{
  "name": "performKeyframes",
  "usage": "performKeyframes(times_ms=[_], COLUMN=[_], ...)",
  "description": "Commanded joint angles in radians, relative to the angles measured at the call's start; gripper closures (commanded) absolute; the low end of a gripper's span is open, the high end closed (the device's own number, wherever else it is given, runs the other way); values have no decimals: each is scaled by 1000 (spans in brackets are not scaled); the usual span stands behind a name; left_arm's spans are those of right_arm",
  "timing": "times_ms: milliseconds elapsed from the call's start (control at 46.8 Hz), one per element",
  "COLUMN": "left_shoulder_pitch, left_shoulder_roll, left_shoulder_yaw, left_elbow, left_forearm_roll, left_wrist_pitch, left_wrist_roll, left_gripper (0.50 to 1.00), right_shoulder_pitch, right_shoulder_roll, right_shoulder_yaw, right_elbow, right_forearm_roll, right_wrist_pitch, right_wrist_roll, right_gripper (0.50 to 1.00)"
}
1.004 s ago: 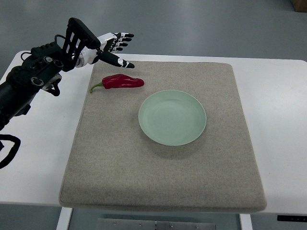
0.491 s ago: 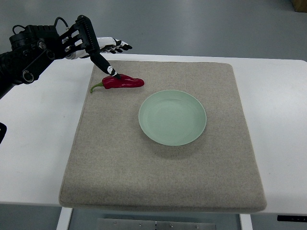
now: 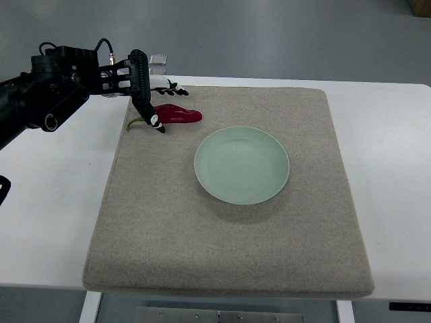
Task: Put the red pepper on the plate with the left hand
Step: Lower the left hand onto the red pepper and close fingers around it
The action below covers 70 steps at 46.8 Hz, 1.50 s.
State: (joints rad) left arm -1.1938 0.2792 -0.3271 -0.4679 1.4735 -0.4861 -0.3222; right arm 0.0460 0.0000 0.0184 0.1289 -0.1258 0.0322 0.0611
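The left hand [image 3: 151, 94] has dropped over the red pepper [image 3: 176, 114], thumb now at its near side

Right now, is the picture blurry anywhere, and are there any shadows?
Top view: sharp all over, light soft and even; the plate casts a faint shadow on the mat along its near edge; the left hand darkens the red pepper a little; no glare.

White worktop [image 3: 54, 202]. Grey felt mat [image 3: 168, 229] lies flat on it, covering most of the middle. Bare margins left and right.
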Motion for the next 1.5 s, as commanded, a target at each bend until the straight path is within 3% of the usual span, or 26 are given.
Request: performKeyframes(times_ms=[0, 705, 918, 1025, 1068, 1217, 1260, 1324, 1388, 1474], left_shoulder_pitch=[3, 16, 23, 25, 25, 23, 23, 25, 25, 25], left_shoulder_roll=[0, -12, -15, -15, -15, -15, -15, -15, -15, -15], left_shoulder_yaw=[0, 26, 34, 34, 36, 36, 36, 36, 36, 36], left_elbow=[-1, -6, -6, -6, -5, -3, -3, -3, -3, -5], left_forearm_roll=[-1, -2, -2, -2, -1, -1, -1, -1, -1, -1], left_wrist_pitch=[-2, -2, -2, -2, -2, 4, 6, 6, 6, 6], left_wrist_roll=[0, 0, 0, 0, 0, 0, 0, 0, 0, 0], left_gripper=[508, 521, 564, 617, 666, 737, 791, 810, 908, 984], right_shoulder_pitch=[0, 0, 0, 0, 0, 0, 0, 0, 0, 0], right_shoulder_roll=[0, 0, 0, 0, 0, 0, 0, 0, 0, 0], right_shoulder_yaw=[0, 0, 0, 0, 0, 0, 0, 0, 0, 0], right_elbow=[0, 0, 0, 0, 0, 0, 0, 0, 0, 0], right_forearm_roll=[0, 0, 0, 0, 0, 0, 0, 0, 0, 0], right_wrist_pitch=[0, 0, 0, 0, 0, 0, 0, 0, 0, 0], right_wrist_roll=[0, 0, 0, 0, -1, 0, 0, 0, 0, 0], right_gripper=[572, 572, 572, 572, 572, 572, 572, 572, 572, 572])
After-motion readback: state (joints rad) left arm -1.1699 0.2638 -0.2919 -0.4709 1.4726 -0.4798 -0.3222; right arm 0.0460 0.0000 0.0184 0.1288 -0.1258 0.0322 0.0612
